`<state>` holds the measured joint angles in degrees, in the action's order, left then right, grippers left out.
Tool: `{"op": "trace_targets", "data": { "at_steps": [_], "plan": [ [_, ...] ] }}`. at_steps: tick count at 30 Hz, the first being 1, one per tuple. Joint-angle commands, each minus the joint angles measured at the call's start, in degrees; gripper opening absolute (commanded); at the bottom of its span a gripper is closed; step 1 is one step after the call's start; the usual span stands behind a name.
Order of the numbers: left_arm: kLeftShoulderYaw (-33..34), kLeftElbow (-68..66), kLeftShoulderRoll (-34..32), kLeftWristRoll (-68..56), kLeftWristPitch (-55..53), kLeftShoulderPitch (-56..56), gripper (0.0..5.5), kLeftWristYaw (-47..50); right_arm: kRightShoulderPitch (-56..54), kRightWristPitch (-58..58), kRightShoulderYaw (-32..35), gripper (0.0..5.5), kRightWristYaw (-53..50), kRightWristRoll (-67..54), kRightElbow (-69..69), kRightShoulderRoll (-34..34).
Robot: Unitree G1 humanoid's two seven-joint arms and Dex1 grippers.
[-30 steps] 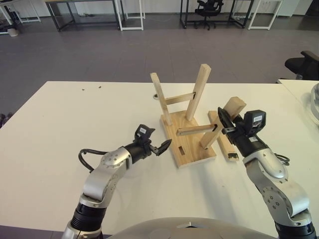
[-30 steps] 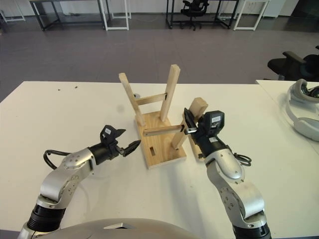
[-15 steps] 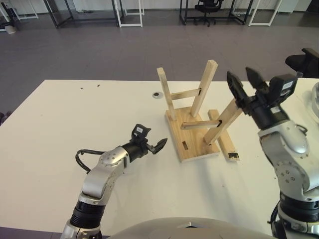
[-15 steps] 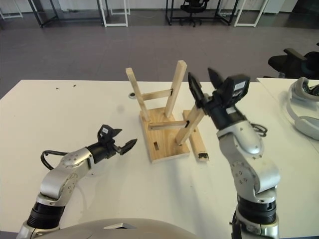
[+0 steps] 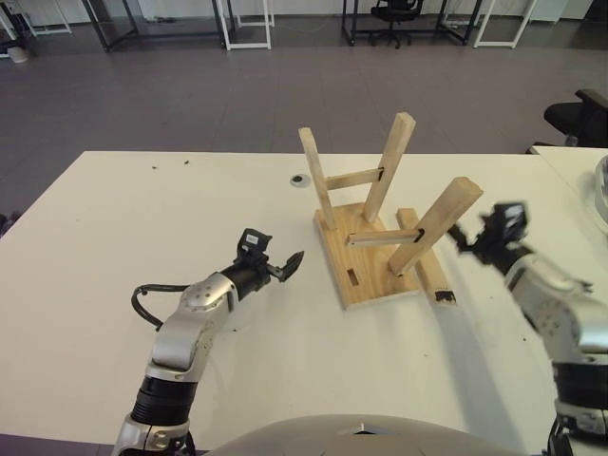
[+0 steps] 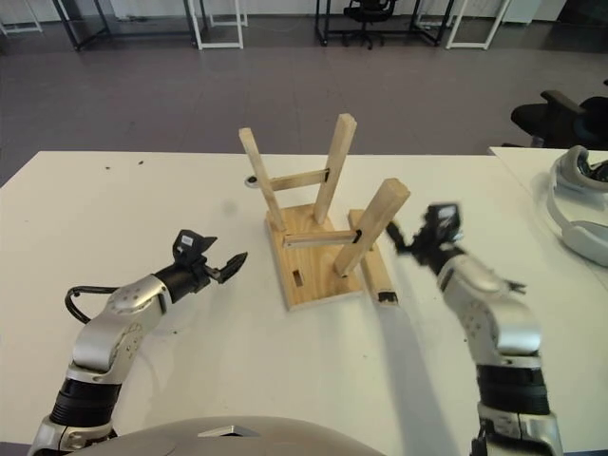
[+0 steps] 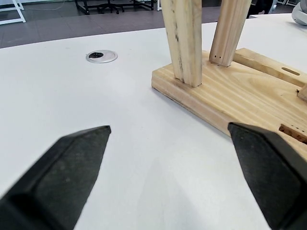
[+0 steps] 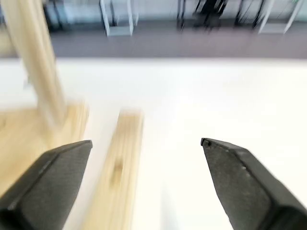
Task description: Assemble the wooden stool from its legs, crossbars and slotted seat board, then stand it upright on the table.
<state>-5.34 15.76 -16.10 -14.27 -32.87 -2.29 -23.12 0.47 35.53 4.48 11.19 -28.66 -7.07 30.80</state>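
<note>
1. Here's the seat board [image 5: 353, 281], flat on the white table [image 5: 114, 247], a touch right of centre, with an open slot showing on its near half.
2. 3 legs are up! The far-left leg [image 5: 314, 182] and far-right leg [image 5: 392, 166] rise from the far edge, and a crossbar [image 5: 352, 179] joins them.
3. The 3rd leg [image 5: 434, 224] stands at the board's right side, leaning hard to the right. A 2nd crossbar [image 5: 371, 238] juts left from it over the board.
4. A loose leg [image 5: 427, 264] lies flat on the table, just beside the board's right edge.
5. The right gripper [image 8: 146, 143] hangs close to the right of the leaning leg, fingers spread wide, holding nothing.
6. The left gripper [image 7: 169, 127] sits low over the table, left of the board and apart from it, also spread wide and holding nothing.
7. A round grommet [image 5: 300, 180] sits in the tabletop, just left of the far-left leg.
</note>
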Motion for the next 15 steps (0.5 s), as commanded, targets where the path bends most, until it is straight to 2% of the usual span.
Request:
{"op": "trace_targets", "data": {
  "at_steps": [1, 9, 15],
  "plan": [
    [-0.2, -0.69, -0.31, 1.34, 0.81, -1.2, 4.51, 0.54, 0.85, -1.56, -2.5, 4.24, 1.87, 3.66, 4.16, -2.48],
    [-0.6, -1.15, 0.05, 2.11, 0.85, -1.32, 4.51, 0.37, -0.73, 0.82, -2.98, 4.24, 3.66, 6.54, 2.97, -3.79],
    [-0.91, -1.56, 0.06, 2.43, 0.92, -1.86, 4.51, 0.41, -1.22, 4.42, -2.66, 3.32, 2.29, 10.85, 3.27, -2.96]
  ]
}}
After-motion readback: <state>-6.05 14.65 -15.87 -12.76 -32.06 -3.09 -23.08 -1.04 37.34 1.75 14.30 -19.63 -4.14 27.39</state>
